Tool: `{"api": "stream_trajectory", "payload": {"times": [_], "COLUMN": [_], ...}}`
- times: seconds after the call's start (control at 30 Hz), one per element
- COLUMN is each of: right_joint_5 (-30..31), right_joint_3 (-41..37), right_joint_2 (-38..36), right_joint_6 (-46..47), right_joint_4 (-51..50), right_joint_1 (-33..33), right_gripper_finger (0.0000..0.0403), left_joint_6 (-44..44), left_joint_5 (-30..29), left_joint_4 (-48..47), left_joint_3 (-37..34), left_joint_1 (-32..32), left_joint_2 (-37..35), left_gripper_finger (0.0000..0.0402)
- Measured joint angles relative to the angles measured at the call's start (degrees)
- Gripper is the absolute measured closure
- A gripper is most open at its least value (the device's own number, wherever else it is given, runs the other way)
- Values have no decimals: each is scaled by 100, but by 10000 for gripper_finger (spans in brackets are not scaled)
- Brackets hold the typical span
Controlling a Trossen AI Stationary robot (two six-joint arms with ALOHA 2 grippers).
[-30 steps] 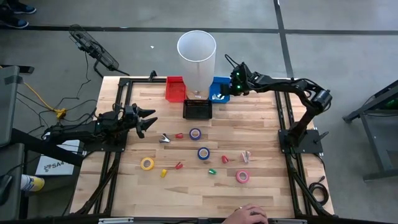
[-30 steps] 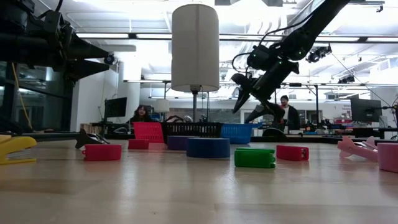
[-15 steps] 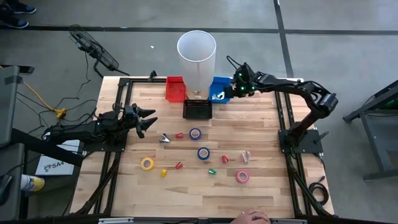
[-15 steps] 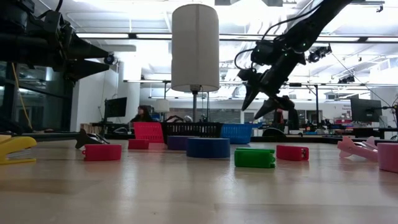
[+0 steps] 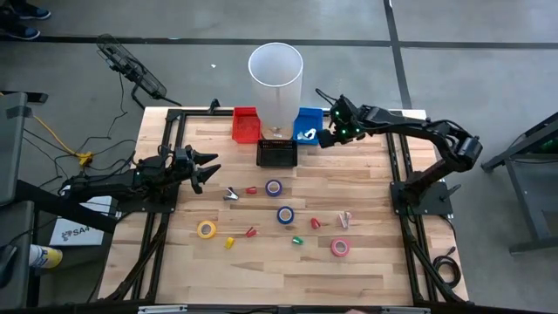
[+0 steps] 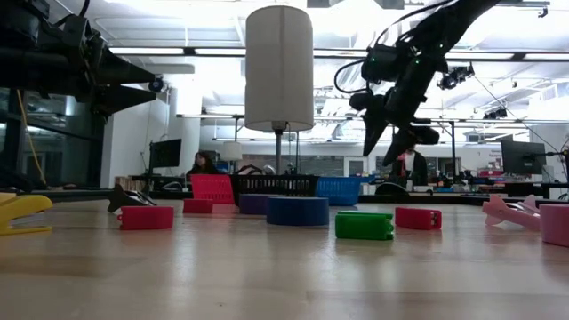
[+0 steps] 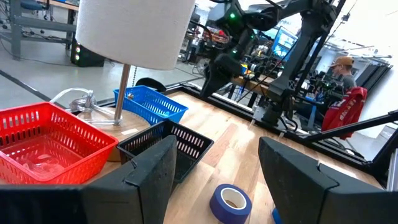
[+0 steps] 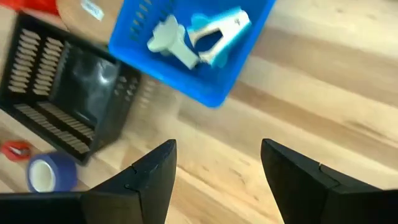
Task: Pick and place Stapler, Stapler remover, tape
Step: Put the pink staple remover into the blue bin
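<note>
My right gripper (image 5: pixel 320 139) (image 8: pixel 217 149) hangs open in the air beside the blue basket (image 5: pixel 307 124). Pale blue staple removers (image 8: pixel 199 32) lie in that basket. My left gripper (image 5: pixel 212 170) (image 7: pixel 216 146) waits open above the table's left side. On the table lie two blue tape rolls (image 5: pixel 274 187) (image 5: pixel 285 215), a yellow tape roll (image 5: pixel 206 229) and a pink tape roll (image 5: pixel 340 248). Around them are a grey staple remover (image 5: pixel 231 194), a pink staple remover (image 5: pixel 345 220) and several small red, yellow and green staplers (image 5: pixel 296 242).
A red basket (image 5: pixel 246 124) and a black basket (image 5: pixel 276 153) stand by the blue one at the far edge. A tall white cylinder on a thin stand (image 5: pixel 275 77) rises between them. In the low view the right gripper (image 6: pixel 384 153) hangs well above the baskets.
My right gripper has drawn back from over the blue basket, a little toward the table's right and near edges, and risen. A person's hand at the near edge has withdrawn from view.
</note>
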Motion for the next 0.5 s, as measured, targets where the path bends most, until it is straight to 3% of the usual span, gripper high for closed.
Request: {"api": "stream_trajectory", "payload": {"times": [0.5], "right_joint_5": [229], "right_joint_3": [-104], "right_joint_2": [-109], "right_joint_6": [625], "right_joint_4": [-701], "right_joint_1": [698], "right_gripper_finger": [178], "left_joint_6": [-1], "left_joint_5": [0], "left_joint_4": [0], "left_joint_3": [0], "left_joint_1": [1], "left_joint_2": [0], "left_gripper_finger": [176]}}
